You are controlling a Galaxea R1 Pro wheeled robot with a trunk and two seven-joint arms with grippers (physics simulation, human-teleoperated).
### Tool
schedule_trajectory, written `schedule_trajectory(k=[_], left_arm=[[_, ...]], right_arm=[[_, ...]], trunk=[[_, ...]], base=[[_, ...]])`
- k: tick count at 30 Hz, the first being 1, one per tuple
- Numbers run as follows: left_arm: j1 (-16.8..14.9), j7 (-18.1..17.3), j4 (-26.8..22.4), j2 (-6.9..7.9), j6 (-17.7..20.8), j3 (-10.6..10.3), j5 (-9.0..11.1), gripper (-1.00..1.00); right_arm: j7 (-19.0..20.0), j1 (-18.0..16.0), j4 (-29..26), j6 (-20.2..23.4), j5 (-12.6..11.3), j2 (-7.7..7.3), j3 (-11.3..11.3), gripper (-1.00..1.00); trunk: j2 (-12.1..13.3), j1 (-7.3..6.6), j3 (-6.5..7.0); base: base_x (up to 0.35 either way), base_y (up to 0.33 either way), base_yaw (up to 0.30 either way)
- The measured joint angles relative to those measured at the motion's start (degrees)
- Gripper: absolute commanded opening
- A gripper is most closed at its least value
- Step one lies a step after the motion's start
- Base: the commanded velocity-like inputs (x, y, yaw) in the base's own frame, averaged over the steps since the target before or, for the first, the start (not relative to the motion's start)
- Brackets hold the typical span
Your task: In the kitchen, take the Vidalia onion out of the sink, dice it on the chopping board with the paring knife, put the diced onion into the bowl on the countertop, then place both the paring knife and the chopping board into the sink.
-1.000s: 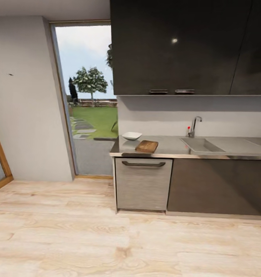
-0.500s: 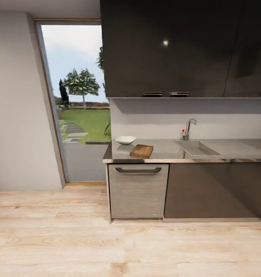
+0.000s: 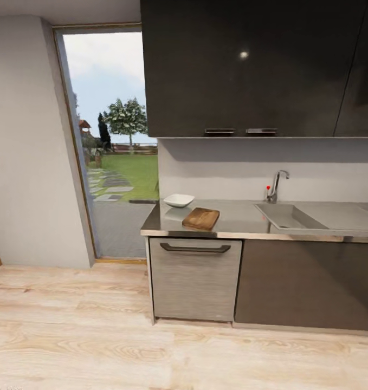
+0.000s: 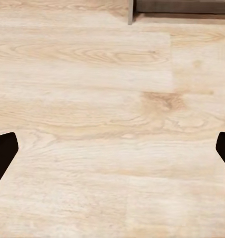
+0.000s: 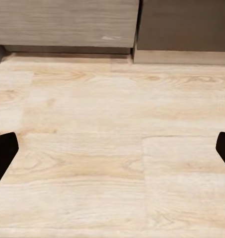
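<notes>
- The step in hand looks like the approach: the robot stands well back from the tabletop (image 3: pixel 238 215), so the base should roll forward and somewhat to the right until the sink (image 3: pixel 285 215) is within easy reach of an arm.
- It should stop square to the tabletop's front edge, short of the grey drawer front (image 3: pixel 194 280) below, so the arms can rise clear of that edge.
- The left end effector (image 4: pixel 112 148) hangs over the wood-plank floor (image 4: pixel 92 124), dark fingertips (image 4: pixel 4 151) far apart and holding nothing; the right end effector (image 5: pixel 112 148) is likewise spread wide and empty, near the cabinet plinth.
- The sink is set into the tabletop right of centre, the chrome tap (image 3: pixel 277 185) at its back edge; the onion inside cannot be seen from here.
- The chopping board (image 3: pixel 201 218) lies near the tabletop's front left corner, the white bowl (image 3: pixel 179 200) just behind it. All are well apart from, and above, both end effectors.
- The paring knife cannot be made out.
</notes>
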Motion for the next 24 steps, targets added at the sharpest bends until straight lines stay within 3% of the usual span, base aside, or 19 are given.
schedule_trajectory(k=[7,24], left_arm=[[0.0,0.0,-0.01,0.07,0.0,0.02,0.06,1.0],[0.0,-0.07,0.33,-0.09,-0.26,-0.26,-0.21,1.0]], right_arm=[[0.01,0.0,0.01,0.0,0.0,-0.07,0.0,1.0],[0.01,0.01,0.01,0.08,0.02,-0.35,-0.08,1.0]], trunk=[[0.0,0.01,0.0],[0.0,0.03,0.0]], base=[[0.207,-0.105,0.204],[0.01,-0.003,0.01]])
